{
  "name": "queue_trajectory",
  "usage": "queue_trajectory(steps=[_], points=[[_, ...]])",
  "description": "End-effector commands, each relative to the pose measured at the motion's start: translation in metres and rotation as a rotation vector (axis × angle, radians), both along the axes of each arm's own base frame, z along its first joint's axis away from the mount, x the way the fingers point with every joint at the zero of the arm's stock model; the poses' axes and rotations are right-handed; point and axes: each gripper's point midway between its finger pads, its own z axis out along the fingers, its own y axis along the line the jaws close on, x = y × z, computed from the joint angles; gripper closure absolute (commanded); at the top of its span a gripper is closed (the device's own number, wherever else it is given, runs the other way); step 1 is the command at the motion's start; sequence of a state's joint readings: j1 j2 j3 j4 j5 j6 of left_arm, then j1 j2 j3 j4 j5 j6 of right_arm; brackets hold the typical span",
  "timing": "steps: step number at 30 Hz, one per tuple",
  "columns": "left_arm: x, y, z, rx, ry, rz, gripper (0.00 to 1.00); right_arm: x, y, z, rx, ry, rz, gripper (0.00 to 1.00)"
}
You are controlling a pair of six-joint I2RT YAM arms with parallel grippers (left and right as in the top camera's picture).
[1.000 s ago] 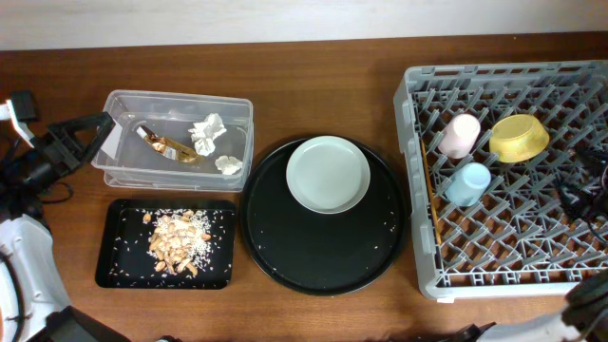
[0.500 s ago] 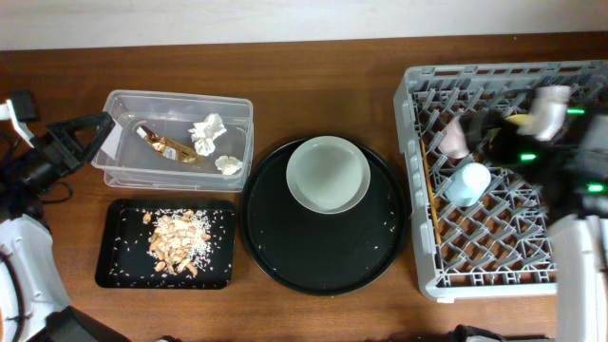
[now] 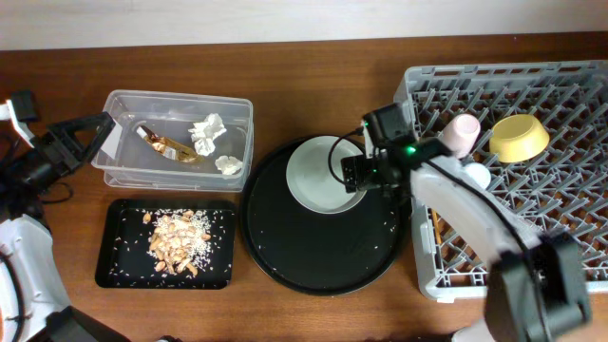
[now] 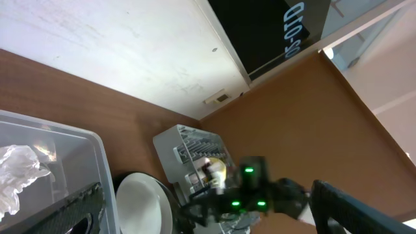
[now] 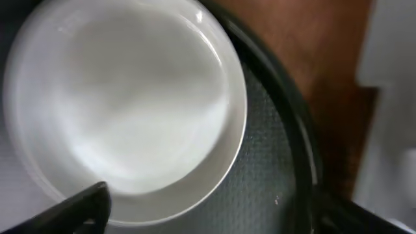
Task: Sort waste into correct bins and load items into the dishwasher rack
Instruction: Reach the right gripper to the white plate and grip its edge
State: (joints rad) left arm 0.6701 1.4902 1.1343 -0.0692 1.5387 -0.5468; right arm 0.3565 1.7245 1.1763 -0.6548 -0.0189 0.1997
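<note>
Rack (image 3: 503, 218) sits at the table's right with the yellow bowl (image 3: 518, 136) and pink cup (image 3: 464, 133) already in it. The right arm crosses its left wall, so a low swing back with a load could clip the wall or pegs, or knock the cup. Round tray (image 3: 313, 256) is mid-table and carries the plate (image 3: 318, 176), the one dish left outside the rack by the look of it. Tub (image 3: 133, 104) at the left holds tissue (image 3: 207, 128) and wrapper (image 3: 171, 147). Black tray (image 3: 109, 275) in front of it holds the scraps (image 3: 176, 242), so waste looks sorted. Right tool (image 3: 356, 174) hangs over the plate's right edge, jaws wide apart and holding nothing; in the wrist view its fingers (image 5: 88, 207) straddle the rim. Main risks: the plate is smooth and shallow, so a thin rim pinch could slip or tip it on the lift. A low finger could also push the plate across the tray or jam on the tray's lip just beside it, and stray grains on the tray could get dragged. Left tool (image 3: 95, 138) is spread open and empty beside the tub's left end, well clear. Writing: a dark panel (image 4: 273, 32) on the far wall in the left wrist view has pale characters, roughly "05-01D", not sure. Nothing legible on tub, rack or dishes.
</note>
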Motion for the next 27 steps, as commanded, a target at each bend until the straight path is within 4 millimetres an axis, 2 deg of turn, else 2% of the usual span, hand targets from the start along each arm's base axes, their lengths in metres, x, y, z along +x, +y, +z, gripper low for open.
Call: queue_trajectory(steps=[1, 5, 7, 8, 9, 10, 13, 15, 17, 20, 22, 24, 27], points=[[-0.004, -0.002, 0.005, 0.0, -0.011, -0.014, 0.01, 0.001, 0.003, -0.041, -0.023, 0.074, 0.001, 0.21], [-0.004, -0.002, 0.005, 0.0, -0.011, -0.014, 0.01, -0.001, 0.014, -0.066, 0.023, 0.129, 0.021, 0.37], [-0.004, -0.002, 0.005, 0.0, -0.011, -0.014, 0.01, 0.0, 0.017, -0.065, 0.038, 0.128, 0.026, 0.62], [-0.004, -0.002, 0.005, 0.0, -0.011, -0.014, 0.01, 0.0, 0.017, -0.064, 0.038, 0.126, 0.026, 0.7], [-0.004, -0.002, 0.005, 0.0, -0.011, -0.014, 0.01, 0.001, 0.017, -0.063, 0.039, 0.124, 0.026, 0.87], [-0.004, -0.002, 0.005, 0.0, -0.011, -0.014, 0.01, 0.001, 0.017, -0.063, 0.04, 0.124, 0.026, 0.96], [-0.004, -0.002, 0.005, 0.0, -0.011, -0.014, 0.01, 0.003, 0.022, -0.052, 0.07, 0.122, 0.035, 0.96], [-0.004, -0.002, 0.005, 0.0, -0.011, -0.014, 0.01, 0.011, 0.025, -0.026, 0.083, 0.091, 0.037, 0.96], [-0.004, -0.002, 0.005, 0.0, -0.011, -0.014, 0.01, 0.021, 0.026, 0.014, 0.08, 0.03, 0.047, 0.96], [-0.004, -0.002, 0.005, 0.0, -0.011, -0.014, 0.01, 0.028, 0.008, 0.076, -0.001, -0.069, 0.024, 0.96], [-0.004, -0.002, 0.005, -0.001, -0.011, -0.014, 0.01, 0.021, -0.016, 0.112, -0.11, -0.114, -0.001, 0.96], [-0.004, -0.002, 0.005, 0.0, -0.011, -0.014, 0.01, 0.009, -0.044, 0.138, -0.232, -0.137, -0.048, 0.96], [-0.004, -0.002, 0.005, 0.0, -0.011, -0.014, 0.01, -0.019, -0.099, 0.176, -0.44, -0.172, -0.144, 0.96]])
